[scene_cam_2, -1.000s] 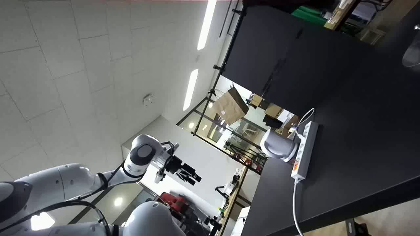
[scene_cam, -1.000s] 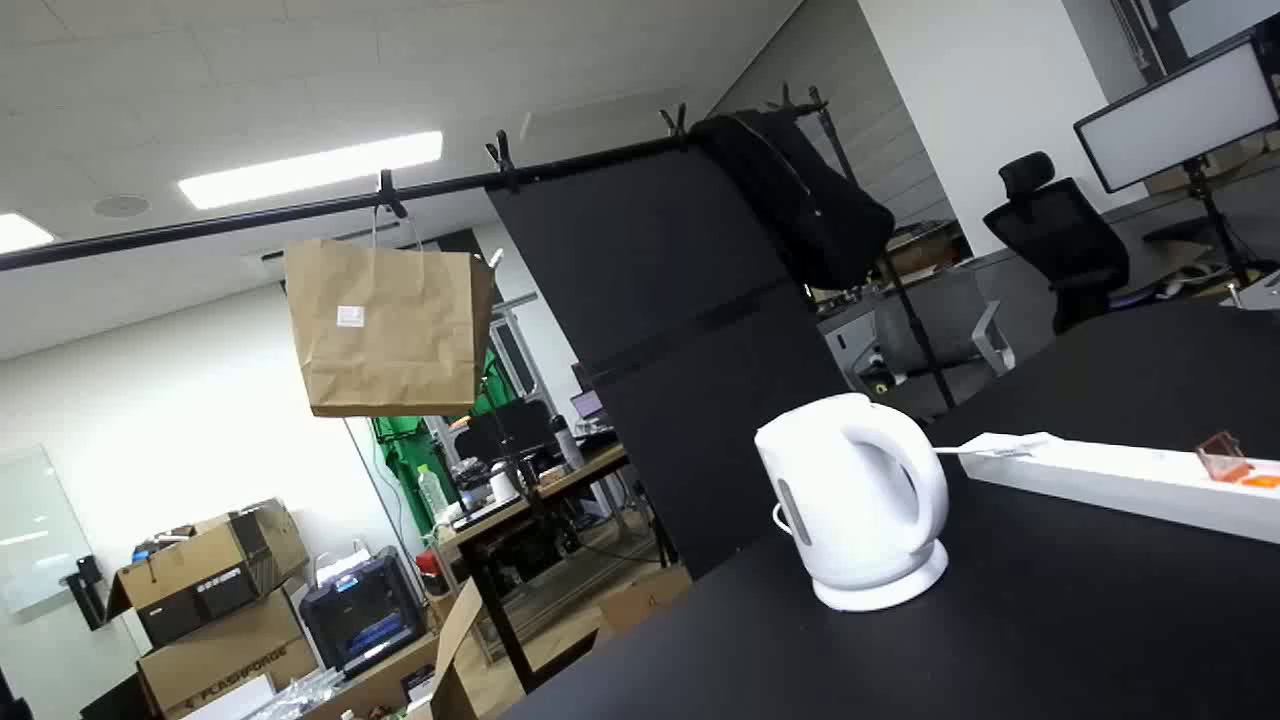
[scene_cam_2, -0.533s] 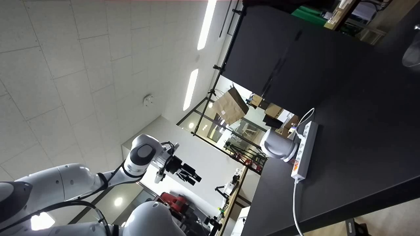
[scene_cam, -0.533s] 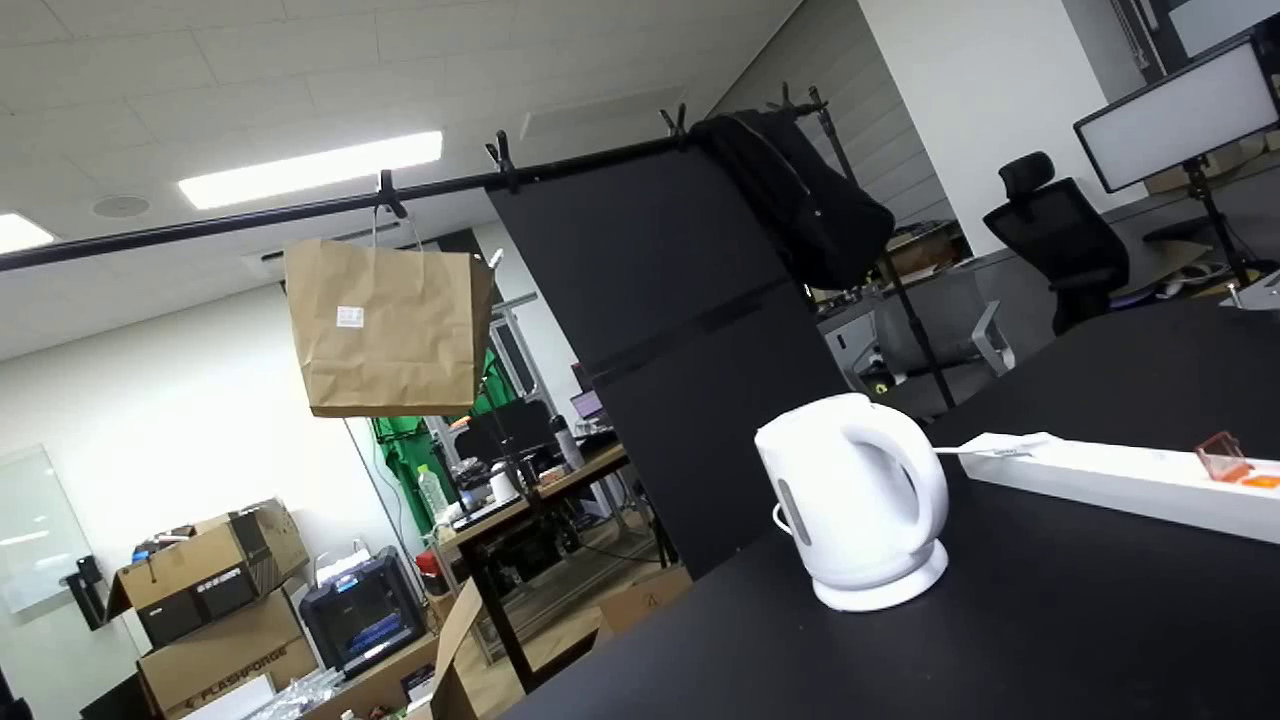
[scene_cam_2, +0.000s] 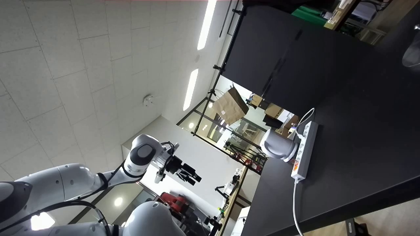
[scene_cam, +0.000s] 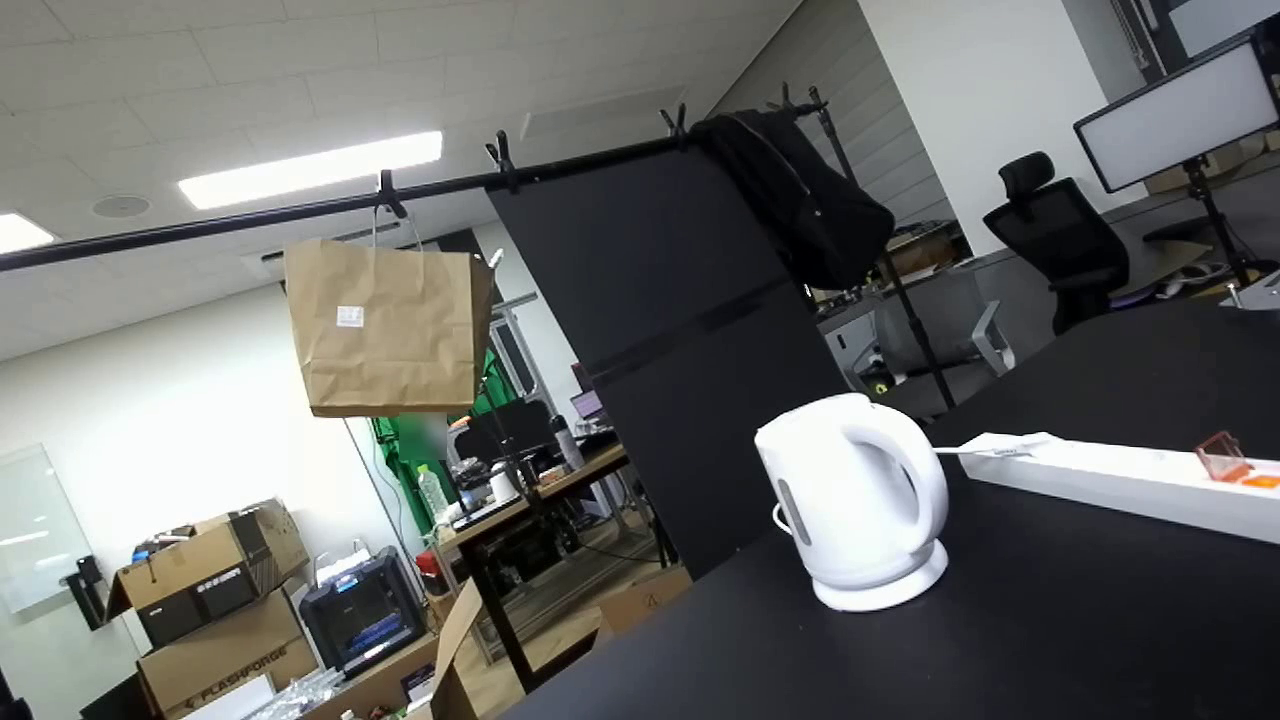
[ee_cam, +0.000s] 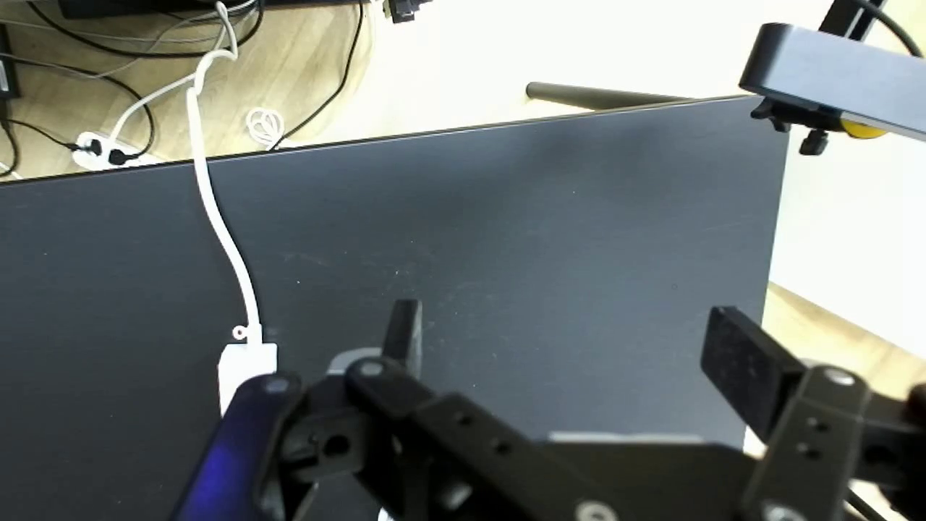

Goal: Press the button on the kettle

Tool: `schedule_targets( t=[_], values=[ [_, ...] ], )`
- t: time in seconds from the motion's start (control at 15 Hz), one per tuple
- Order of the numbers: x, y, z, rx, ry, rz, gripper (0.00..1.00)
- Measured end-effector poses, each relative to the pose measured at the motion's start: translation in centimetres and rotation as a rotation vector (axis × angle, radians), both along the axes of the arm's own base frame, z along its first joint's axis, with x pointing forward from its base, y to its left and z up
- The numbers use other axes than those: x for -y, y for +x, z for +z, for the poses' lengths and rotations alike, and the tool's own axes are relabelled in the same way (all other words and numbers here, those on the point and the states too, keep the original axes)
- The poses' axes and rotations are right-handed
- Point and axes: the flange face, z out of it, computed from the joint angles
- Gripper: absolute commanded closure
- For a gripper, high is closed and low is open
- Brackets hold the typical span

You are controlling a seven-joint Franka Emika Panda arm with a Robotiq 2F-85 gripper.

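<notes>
Claw, one: we are seeing its two fingers spread wide, pinching nothing; in an exterior view the claw is hanging well apart from the kettle.

Kettle, one: it is standing upright on its one round base, on the bench. We are judging it light, stiff plastic, rather slippery, likely to slide or tip if shoved; its water level we are not making out.

Handle, one: we are choosing this loop for any hold or bracing. Button: none is showing, so we are leaving its place undecided.

Power strip, white, one: it is lying near the kettle, one plug sitting in it.

Bench, black, one: it is carrying kettle and power strip.

Paper bag, one: it is hanging beyond, from one rail.
</notes>
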Motion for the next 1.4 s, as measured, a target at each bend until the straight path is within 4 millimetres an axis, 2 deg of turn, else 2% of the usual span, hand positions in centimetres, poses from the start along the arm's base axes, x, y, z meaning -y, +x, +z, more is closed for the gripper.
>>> schedule_targets(
  t=[0.87, 1.07, 1.4],
  values=[
    [0.1, 0.4, -0.1, 0.011, -0.005, 0.008, 0.0],
    [0.9, 3.4, -0.2, 0.109, -0.013, 0.0, 0.0],
    [2.5, 11.9, -1.5, 0.311, -0.034, -0.059, 0.0]
  ],
)
